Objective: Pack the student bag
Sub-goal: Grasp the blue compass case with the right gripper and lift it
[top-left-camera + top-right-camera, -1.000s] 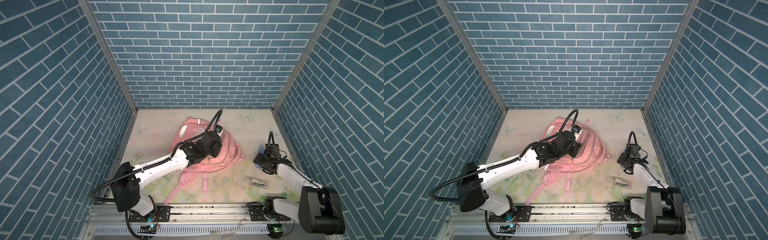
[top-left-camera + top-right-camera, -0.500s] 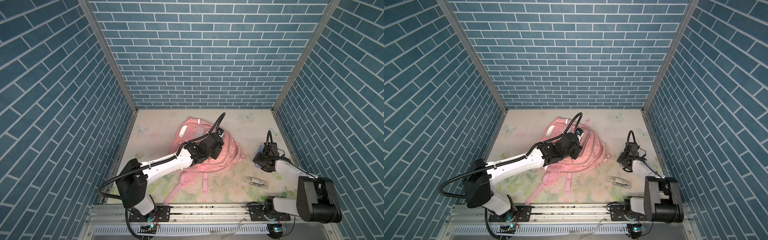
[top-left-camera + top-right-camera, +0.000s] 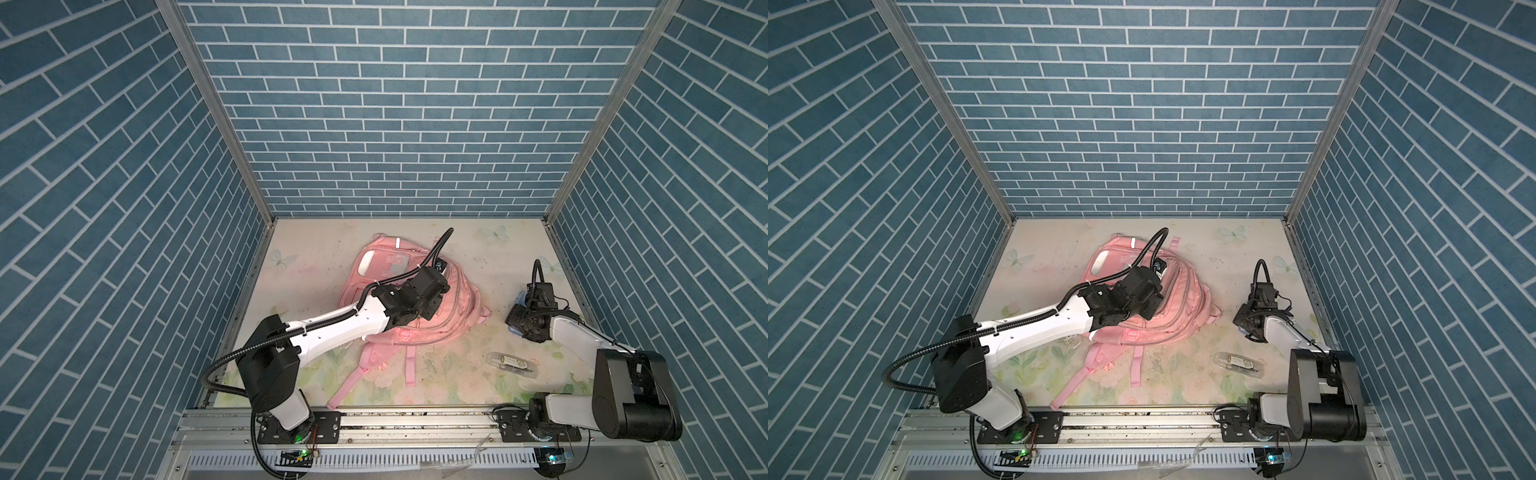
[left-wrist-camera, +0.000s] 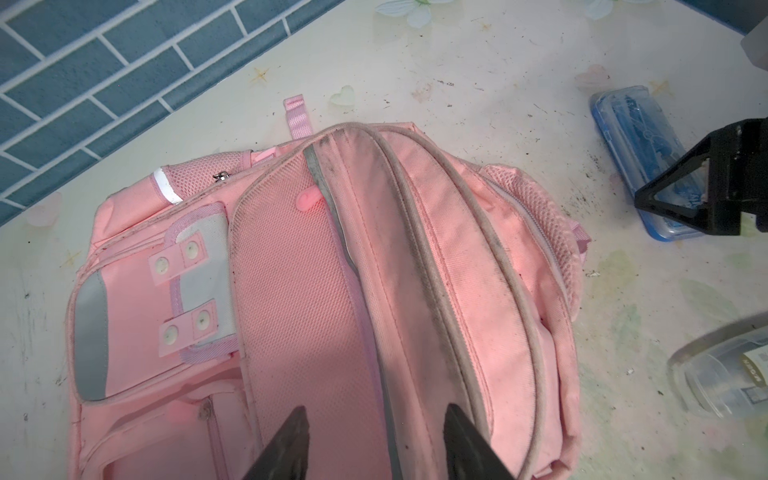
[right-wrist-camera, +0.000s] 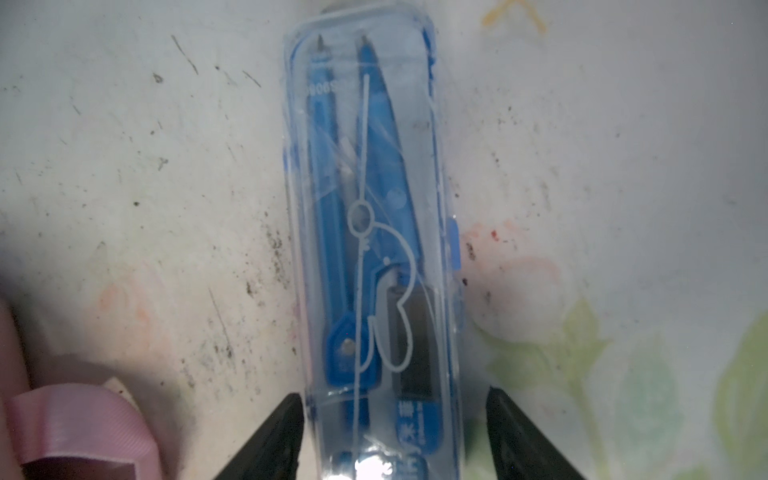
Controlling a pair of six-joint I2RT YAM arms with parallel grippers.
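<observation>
From left wrist: left gripper half-spread, gripping nothing, poised over student bag. From right wrist, made out only here: blue compass inside clear blue case, right gripper spread wide, straddling its end, unclamped. In both top views: bag flat on worktop beneath left gripper; near right gripper, second clear case with dark contents

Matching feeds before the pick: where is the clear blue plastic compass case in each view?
Top view: clear blue plastic compass case right of middle, mostly under the arm.
Top view: same, a sliver.
Left wrist: case off the pink fabric backpack's mesh side.
Right wrist: case fills the middle.
Landmark: the backpack.
</observation>
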